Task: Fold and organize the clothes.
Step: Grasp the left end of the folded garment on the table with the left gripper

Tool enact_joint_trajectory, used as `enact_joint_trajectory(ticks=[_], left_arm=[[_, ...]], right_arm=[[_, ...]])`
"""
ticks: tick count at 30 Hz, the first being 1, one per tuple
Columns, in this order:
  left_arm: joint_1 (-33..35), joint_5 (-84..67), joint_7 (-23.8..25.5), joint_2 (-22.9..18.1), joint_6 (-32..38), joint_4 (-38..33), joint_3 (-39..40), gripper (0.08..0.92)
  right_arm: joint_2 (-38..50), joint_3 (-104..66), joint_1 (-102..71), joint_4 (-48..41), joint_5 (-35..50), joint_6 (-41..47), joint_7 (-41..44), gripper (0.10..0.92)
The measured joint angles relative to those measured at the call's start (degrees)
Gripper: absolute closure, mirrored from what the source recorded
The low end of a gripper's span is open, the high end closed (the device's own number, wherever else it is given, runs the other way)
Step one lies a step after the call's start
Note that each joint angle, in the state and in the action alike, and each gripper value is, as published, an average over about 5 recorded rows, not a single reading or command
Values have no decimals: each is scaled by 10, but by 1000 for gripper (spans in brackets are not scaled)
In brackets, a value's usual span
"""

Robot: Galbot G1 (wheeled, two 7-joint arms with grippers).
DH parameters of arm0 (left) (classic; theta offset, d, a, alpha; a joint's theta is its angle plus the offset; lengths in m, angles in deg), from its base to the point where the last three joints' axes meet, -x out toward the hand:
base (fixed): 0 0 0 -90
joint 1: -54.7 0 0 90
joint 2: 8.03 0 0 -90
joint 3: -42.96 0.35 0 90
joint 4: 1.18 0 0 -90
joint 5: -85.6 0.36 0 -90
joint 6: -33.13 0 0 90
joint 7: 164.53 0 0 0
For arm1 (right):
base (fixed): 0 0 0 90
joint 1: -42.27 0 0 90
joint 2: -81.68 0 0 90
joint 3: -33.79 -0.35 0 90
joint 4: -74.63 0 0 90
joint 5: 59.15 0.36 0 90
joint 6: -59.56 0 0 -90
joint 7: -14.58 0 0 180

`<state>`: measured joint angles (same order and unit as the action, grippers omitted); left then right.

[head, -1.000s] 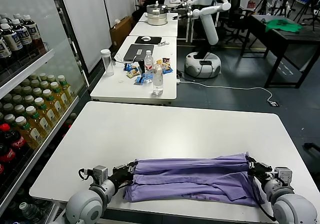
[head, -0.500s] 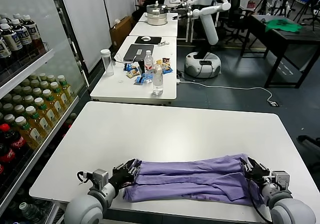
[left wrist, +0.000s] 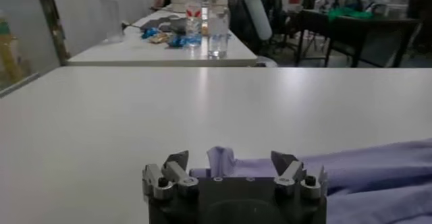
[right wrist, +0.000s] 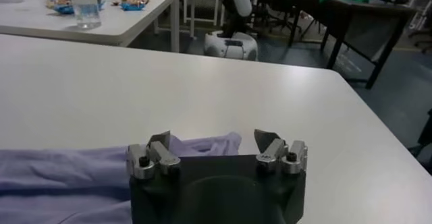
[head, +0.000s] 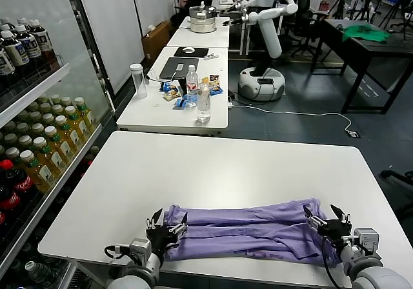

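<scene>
We are now holding both jaws wide apart, having just let go of the T-shirt (head: 248, 232). It is lying folded lengthwise along the tabletop's (head: 213, 166) near edge, between our left gripper (head: 166, 223) and right gripper (head: 327, 215). That fold looks finished; a crosswise fold likely follows.

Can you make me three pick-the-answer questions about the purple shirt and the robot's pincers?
1. Where does the lavender soft-fabric T-shirt lie?
A. near edge of the white table
B. on the floor
C. on a shelf

2. How many shirts are on that table?
A. three
B. one
C. none

3. How are the left pincer and right pincer?
A. both shut on the shirt
B. one open
C. both open

Answers: 1 A, it lies folded along the edge nearest the robot; 2 B, only one purple bundle shows; 3 C, fingers stand apart at each shirt end.
</scene>
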<state>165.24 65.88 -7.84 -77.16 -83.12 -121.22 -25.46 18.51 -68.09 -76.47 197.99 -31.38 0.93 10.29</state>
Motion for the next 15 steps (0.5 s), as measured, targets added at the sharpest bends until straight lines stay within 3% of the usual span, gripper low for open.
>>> enact_joint_trajectory(ticks=[9, 15], left_arm=[[14, 47, -35, -48, 15, 34, 5, 207], [24, 57, -40, -63, 27, 42, 8, 369]], right_arm=[[-3, 3, 0, 1, -4, -5, 1, 203], [-5, 3, 0, 5, -4, -5, 1, 203]])
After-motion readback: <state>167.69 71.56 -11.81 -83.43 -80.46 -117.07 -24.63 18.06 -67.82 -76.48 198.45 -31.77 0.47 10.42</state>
